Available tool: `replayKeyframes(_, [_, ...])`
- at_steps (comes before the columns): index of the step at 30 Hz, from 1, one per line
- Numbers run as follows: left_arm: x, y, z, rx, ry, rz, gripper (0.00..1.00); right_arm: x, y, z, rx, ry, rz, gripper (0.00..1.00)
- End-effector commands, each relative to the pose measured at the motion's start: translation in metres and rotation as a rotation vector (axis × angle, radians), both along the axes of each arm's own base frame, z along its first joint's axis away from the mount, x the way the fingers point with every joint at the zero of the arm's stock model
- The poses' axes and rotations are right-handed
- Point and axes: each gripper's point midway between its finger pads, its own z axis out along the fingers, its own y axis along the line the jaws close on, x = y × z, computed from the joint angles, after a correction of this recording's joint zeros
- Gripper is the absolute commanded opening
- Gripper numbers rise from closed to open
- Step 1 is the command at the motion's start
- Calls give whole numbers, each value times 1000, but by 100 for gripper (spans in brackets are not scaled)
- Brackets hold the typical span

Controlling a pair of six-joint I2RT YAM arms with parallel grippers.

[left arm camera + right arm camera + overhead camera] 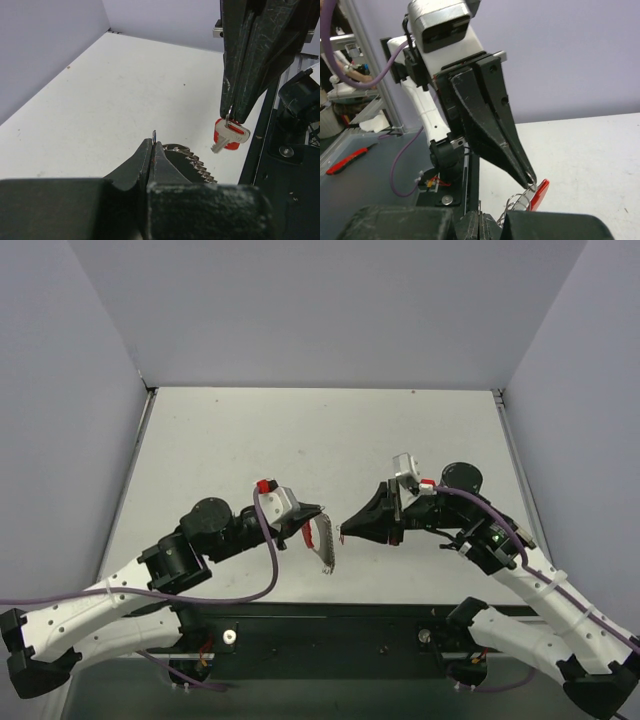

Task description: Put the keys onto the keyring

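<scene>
My left gripper (pixel 320 512) (pixel 154 142) is shut on the keyring, a thin wire ring standing edge-on between its tips. The silver chain (pixel 325 548) (pixel 197 164) (pixel 515 202) hangs from that ring. Facing it, a short gap away, my right gripper (pixel 343 528) (pixel 231 117) (pixel 479 215) is shut on a small wire loop. A silver key (pixel 234 134) dangles from that loop. The keyring's red piece (pixel 229 146) (pixel 540 194) shows just behind the key and beside the left gripper's tip (pixel 531 180). I cannot tell which ring carries it.
Both grippers hover above the white table (pixel 320 440), near its front edge. The black mounting plate (pixel 330 625) (pixel 280 190) runs along that edge. Grey walls close the back and both sides. A red-handled tool (pixel 347 160) lies off the table.
</scene>
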Motion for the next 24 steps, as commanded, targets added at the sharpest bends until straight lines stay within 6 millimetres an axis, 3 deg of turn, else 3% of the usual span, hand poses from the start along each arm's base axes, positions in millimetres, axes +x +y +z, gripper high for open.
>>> replayKeyframes(1, [6,-6,35,-115,-121,8,0,19,-3,45,121,-60,-74,0])
replayKeyframes(4, [9,-8,35,-110,-147,14,0,28,-3,58,188,-36,-48,0])
replayKeyframes(6, [9,-10,37,-110,-164,8,0,19,-4,60,204,46,48,0])
replayKeyframes(7, [9,-12,35,-101,-173,2,0,27,-4,66,235,18,73,0])
replayKeyframes(9, [7,-14,36,-96,-188,-11,0,13,-7,67,236,118,182,0])
replayKeyframes(11, [5,-14,36,-84,-212,-26,0,9,-7,73,268,74,273,0])
replayKeyframes(12, [2,-15,37,-80,-232,-47,0,-3,-11,72,232,212,333,0])
replayKeyframes(13, [-1,-16,37,-77,-241,-62,0,-7,-13,79,277,78,389,0])
replayKeyframes(16, [-11,-14,43,-90,-286,-102,0,-16,-10,70,183,142,473,0])
replayKeyframes(24, [-11,1,48,-84,-304,-65,0,-27,-16,80,205,84,475,0])
